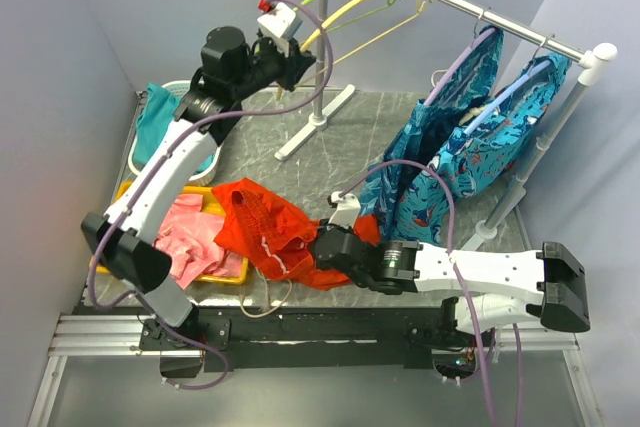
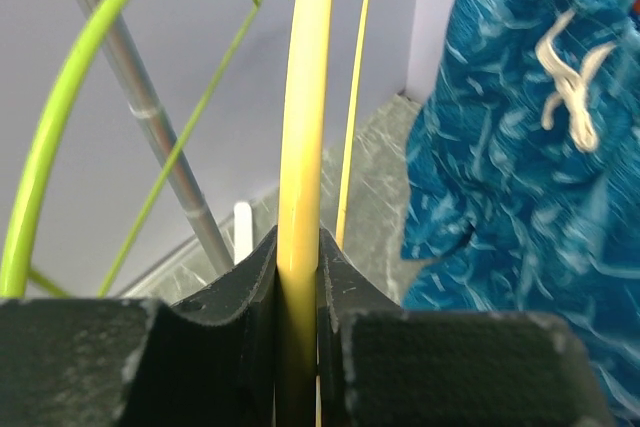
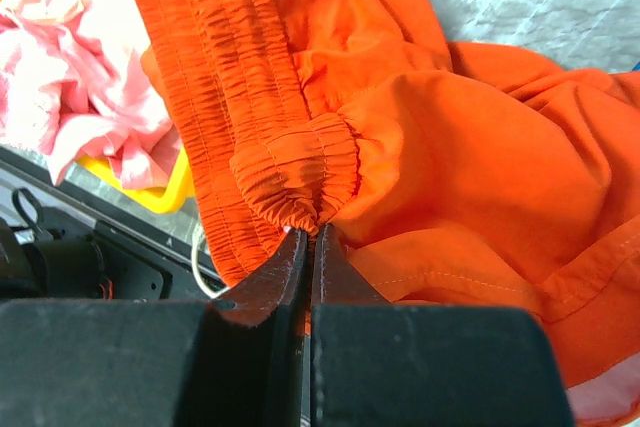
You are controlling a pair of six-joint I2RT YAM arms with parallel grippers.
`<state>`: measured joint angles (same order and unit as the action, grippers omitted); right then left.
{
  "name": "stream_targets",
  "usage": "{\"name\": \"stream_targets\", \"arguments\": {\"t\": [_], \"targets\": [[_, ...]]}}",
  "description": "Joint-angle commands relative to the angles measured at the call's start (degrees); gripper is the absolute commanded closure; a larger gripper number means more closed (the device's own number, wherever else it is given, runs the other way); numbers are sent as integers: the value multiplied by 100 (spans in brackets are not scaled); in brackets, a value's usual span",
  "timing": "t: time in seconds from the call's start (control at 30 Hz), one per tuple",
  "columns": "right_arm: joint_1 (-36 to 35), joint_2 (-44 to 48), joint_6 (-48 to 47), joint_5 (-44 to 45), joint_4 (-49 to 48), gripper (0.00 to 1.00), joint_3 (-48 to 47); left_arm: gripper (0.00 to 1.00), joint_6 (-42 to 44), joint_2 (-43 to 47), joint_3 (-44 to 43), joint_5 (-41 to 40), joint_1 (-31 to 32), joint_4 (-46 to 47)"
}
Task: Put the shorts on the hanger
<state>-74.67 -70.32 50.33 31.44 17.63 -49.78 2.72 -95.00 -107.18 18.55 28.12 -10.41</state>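
left arm (image 1: 165, 172), right arm (image 1: 480, 272): white link shells, black joint housings. lavender cables (image 1: 405, 161) run along each. left gripper (image 2: 298, 247), right gripper (image 3: 310, 235): matte black fingers (image 3: 262, 292), grainy finish. white wrist camera (image 1: 280, 19) with red knob (image 1: 264, 2), far left.

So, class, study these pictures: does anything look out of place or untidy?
The shorts lie crumpled in a heap on the table, and their pale cord trails loose toward the near edge. Nothing looks spilled or damaged.
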Motion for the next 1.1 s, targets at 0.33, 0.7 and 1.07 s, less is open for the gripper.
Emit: {"name": "stream_targets", "arguments": {"t": [0.33, 0.7, 1.07], "targets": [[322, 590, 302, 538, 698, 100, -23, 99, -650, 3178, 2619, -220, 18, -442], [1033, 722, -172, 380, 997, 100, -348, 99, -650, 6396, 3608, -896, 36, -3158], [1727, 687, -928, 99, 1146, 100, -1025, 99, -774, 7768, 3572, -537, 343, -4750]]}}
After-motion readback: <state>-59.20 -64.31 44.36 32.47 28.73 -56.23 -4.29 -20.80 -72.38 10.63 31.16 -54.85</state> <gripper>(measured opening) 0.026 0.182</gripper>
